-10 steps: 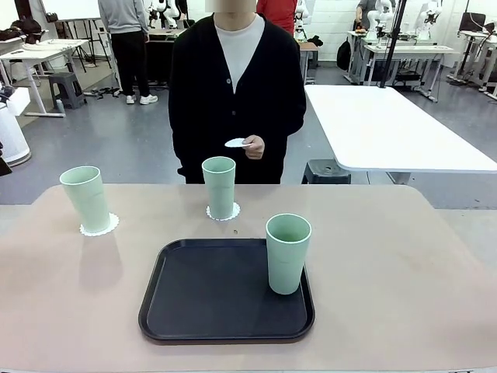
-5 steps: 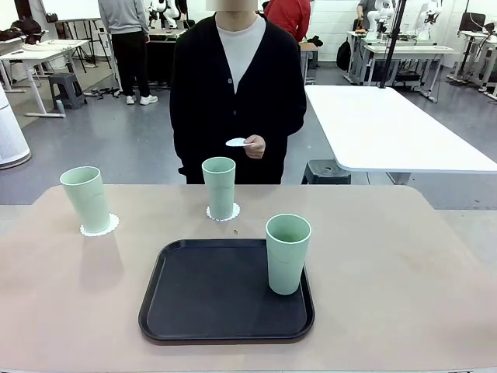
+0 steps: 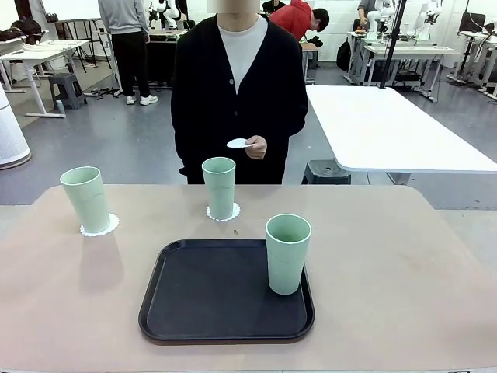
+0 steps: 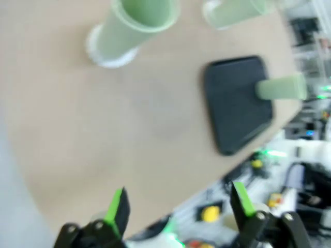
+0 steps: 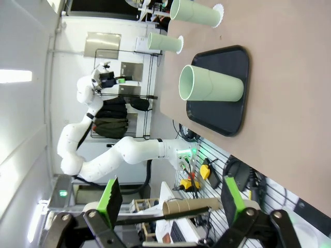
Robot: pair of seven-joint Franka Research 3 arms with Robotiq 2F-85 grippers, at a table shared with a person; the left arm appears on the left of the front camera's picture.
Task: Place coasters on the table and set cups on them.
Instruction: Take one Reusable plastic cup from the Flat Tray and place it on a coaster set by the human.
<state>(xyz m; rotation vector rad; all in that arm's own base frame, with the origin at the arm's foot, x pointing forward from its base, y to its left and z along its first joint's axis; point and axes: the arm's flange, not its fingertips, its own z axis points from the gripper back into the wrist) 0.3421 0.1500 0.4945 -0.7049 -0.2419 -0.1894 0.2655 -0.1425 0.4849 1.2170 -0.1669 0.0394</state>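
Two pale green cups stand on white coasters on the table [image 3: 388, 272]: one at the far left [image 3: 85, 197] on its coaster [image 3: 99, 226], one at the far middle [image 3: 220, 186] on its coaster [image 3: 224, 212]. A third cup [image 3: 288, 252] stands upright on the black tray [image 3: 210, 291]. The person's hand [image 3: 255, 146] holds another coaster [image 3: 238, 143] above the far edge. My left gripper [image 4: 179, 204] hangs open high over the table's left part, nothing between its fingers. My right gripper [image 5: 171, 199] is open too, off the table's side, looking at the tray cup [image 5: 209, 85].
The person in a black cardigan stands at the far edge, behind the middle cup. A white table [image 3: 388, 128] stands beyond the far right corner. The tabletop right of the tray is bare. My left arm [image 5: 103, 155] shows in the right wrist view.
The person's hand with the coaster has barely shifted. A dark part at the picture's left edge has gone from the front view. Cups and tray have not moved.
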